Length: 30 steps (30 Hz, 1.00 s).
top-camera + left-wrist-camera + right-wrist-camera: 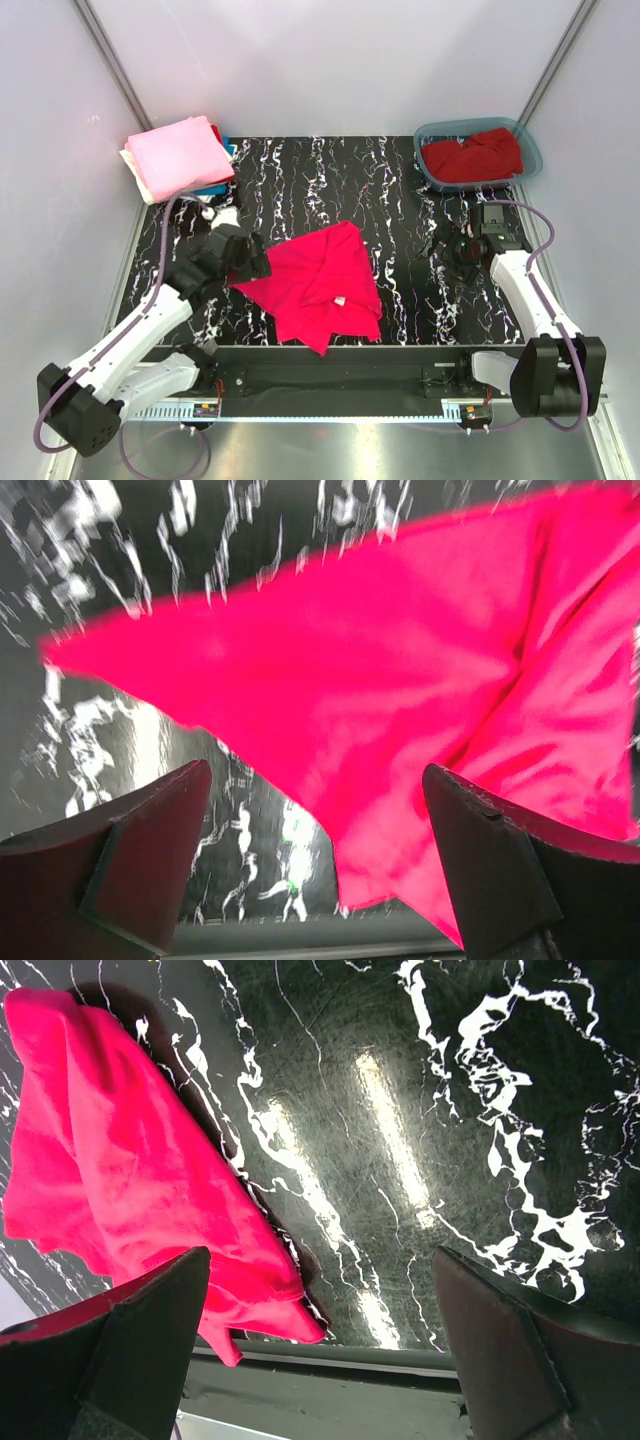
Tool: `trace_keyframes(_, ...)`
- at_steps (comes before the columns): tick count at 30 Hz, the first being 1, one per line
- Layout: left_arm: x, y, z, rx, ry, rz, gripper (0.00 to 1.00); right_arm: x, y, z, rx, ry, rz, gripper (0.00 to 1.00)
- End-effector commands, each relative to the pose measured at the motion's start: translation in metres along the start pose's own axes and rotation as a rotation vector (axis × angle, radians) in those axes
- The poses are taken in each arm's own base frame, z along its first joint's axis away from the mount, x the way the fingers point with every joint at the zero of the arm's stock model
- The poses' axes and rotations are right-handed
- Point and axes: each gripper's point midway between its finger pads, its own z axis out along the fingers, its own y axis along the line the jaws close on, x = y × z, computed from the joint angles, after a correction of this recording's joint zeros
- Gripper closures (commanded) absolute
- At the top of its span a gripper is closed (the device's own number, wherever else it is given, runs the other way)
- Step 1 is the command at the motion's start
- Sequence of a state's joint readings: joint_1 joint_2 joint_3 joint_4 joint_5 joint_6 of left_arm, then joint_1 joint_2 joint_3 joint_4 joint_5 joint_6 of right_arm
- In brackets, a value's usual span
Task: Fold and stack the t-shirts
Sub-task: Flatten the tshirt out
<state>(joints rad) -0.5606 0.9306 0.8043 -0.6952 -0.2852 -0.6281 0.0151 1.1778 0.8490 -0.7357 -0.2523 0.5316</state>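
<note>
1. Top external view: a bright pinkish-red t-shirt [318, 285] lies rumpled on the black, white-veined worktop [400, 200]. It sits around the middle, towards the near edge. Its corners stick out so that it makes a rough diamond, and a small white tag [340, 300] shows on the cloth.
2. The left hand [247, 262] is right at that shirt's left edge. From the left wrist view, its fingers [150, 820] stand wide apart with nothing clamped between them. The red cloth spreads across the worktop beyond them, and one tip of it reaches down into the gap. Whether a finger touches the cloth, I can't tell.
3. The right hand [452, 246] hangs over bare worktop to the right of the shirt, apart from it. In the right wrist view its fingers [500, 1330] are also spread wide and empty, with a corner of the red shirt off to the left.
4. At the far left corner sits a folded stack: a light pink shirt [180, 155] on top, a cream shirt [134, 170] under it, and a blue shirt [215, 188] peeking out.
5. At the far right corner a teal tub [530, 165] holds a darker red shirt [475, 158], crumpled.
</note>
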Motion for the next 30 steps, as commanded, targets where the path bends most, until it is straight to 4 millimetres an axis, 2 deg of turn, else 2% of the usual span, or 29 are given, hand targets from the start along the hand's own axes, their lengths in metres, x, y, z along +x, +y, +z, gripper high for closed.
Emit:
trace_keyframes(1, 0.02, -0.017, -0.002, 0.087, 0.065, 0.003, 0.09, 0.002, 0.01, -0.006, -0.049, -0.017, -0.02, 0.0)
trace_keyframes(2, 0.026, -0.028, -0.008, 0.12, 0.068, 0.009, 0.12, 0.005, 0.013, -0.006, -0.059, -0.014, -0.024, 0.0)
trace_keyframes(4, 0.03, -0.038, -0.014, 0.134, 0.06, 0.028, 0.15, 0.013, 0.016, -0.004, -0.067, -0.005, -0.042, 0.0)
trace_keyframes(5, 0.042, -0.053, -0.023, 0.168, 0.083, 0.048, 0.16, 0.016, 0.017, -0.003, -0.062, -0.005, -0.043, 0.0)
trace_keyframes(7, 0.053, -0.062, -0.029, 0.176, 0.09, 0.064, 0.21, 0.033, 0.026, 0.002, -0.067, 0.025, -0.092, 0.0)
trace_keyframes(8, 0.069, -0.072, -0.034, 0.202, 0.124, 0.075, 0.23, 0.038, 0.029, 0.005, -0.06, 0.026, -0.1, 0.0)
trace_keyframes(10, 0.086, -0.083, -0.039, 0.23, 0.157, 0.053, 0.28, 0.058, 0.04, 0.009, -0.059, 0.059, -0.149, 0.0)
trace_keyframes(11, 0.104, -0.091, -0.041, 0.262, 0.187, 0.081, 0.3, 0.062, 0.041, 0.011, -0.043, 0.05, -0.165, 0.0)
trace_keyframes(12, 0.113, -0.097, -0.043, 0.28, 0.204, 0.082, 0.31, 0.079, 0.047, 0.014, -0.043, 0.08, -0.213, 0.0)
trace_keyframes(14, 0.139, -0.111, -0.046, 0.319, 0.252, 0.098, 0.34, 0.089, 0.049, 0.018, -0.026, 0.084, -0.224, 0.0)
trace_keyframes(16, 0.159, -0.116, -0.045, 0.317, 0.285, 0.123, 0.34, 0.103, 0.046, 0.024, -0.008, 0.112, -0.243, 0.0)
trace_keyframes(17, 0.175, -0.122, -0.045, 0.316, 0.313, 0.156, 0.34, 0.105, 0.046, 0.026, -0.009, 0.115, -0.246, 0.0)
trace_keyframes(19, 0.187, -0.131, -0.048, 0.317, 0.333, 0.184, 0.35, 0.11, 0.04, 0.03, 0.004, 0.126, -0.246, 0.0)
trace_keyframes(20, 0.2, -0.132, -0.046, 0.295, 0.353, 0.223, 0.35, 0.11, 0.041, 0.03, 0.003, 0.124, -0.246, 0.0)
trace_keyframes(22, 0.201, -0.14, -0.046, 0.276, 0.354, 0.242, 0.35, 0.108, 0.041, 0.028, 0.002, 0.116, -0.248, 0.0)
trace_keyframes(24, 0.207, -0.136, -0.038, 0.221, 0.366, 0.289, 0.35, 0.107, 0.042, 0.027, 0.002, 0.11, -0.253, 0.0)
trace_keyframes(25, 0.206, -0.144, -0.039, 0.232, 0.367, 0.303, 0.35, 0.106, 0.043, 0.026, -0.001, 0.106, -0.254, 0.0)
trace_keyframes(30, 0.223, -0.143, -0.023, 0.121, 0.409, 0.382, 0.35, 0.107, 0.041, 0.026, 0.003, 0.111, -0.257, 0.0)
